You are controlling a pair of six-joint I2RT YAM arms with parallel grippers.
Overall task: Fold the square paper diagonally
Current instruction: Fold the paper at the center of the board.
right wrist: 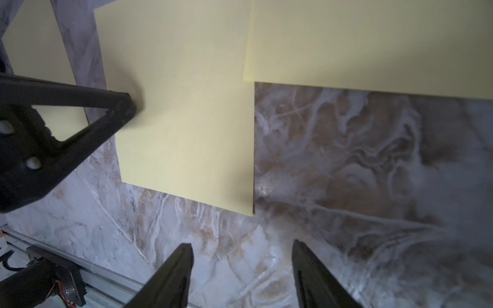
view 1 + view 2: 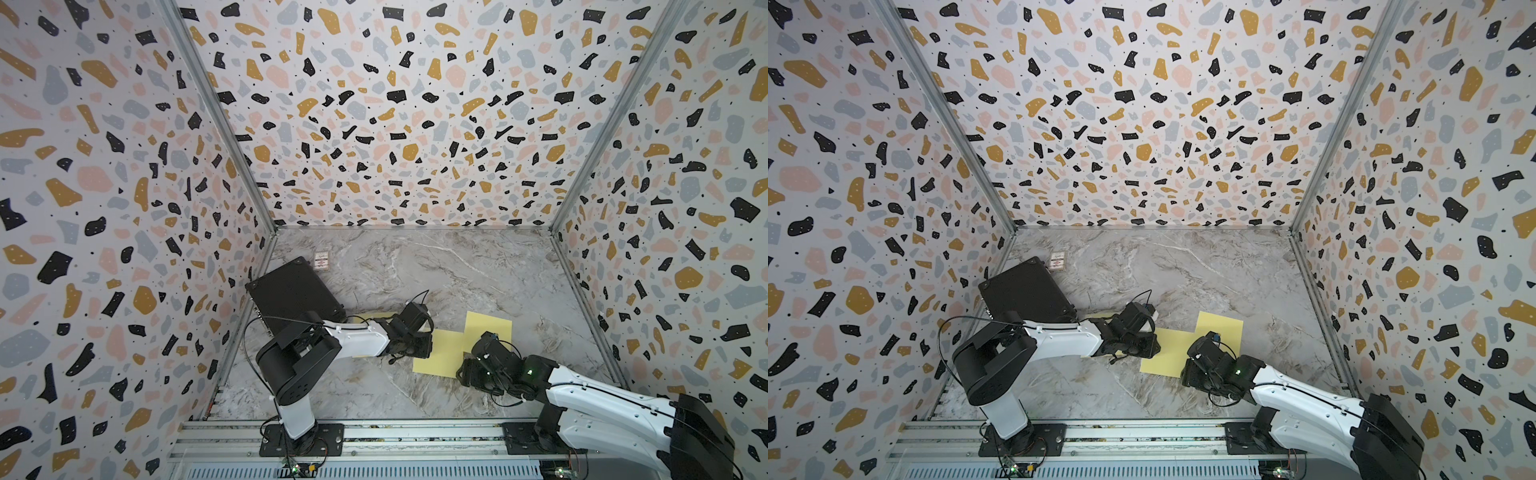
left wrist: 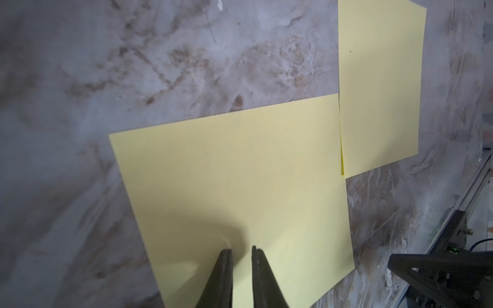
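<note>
Yellow paper [image 3: 240, 181], label [image 2: 321, 262] seemingly unreadable

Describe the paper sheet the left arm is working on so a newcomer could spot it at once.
On the marbled table, three pale yellow sheets lie near the front. It is the middle sheet, between the two arms. Unlike the neighbours, the far right sheet and the far left sheet, it has the left gripper pressing on it.
</note>
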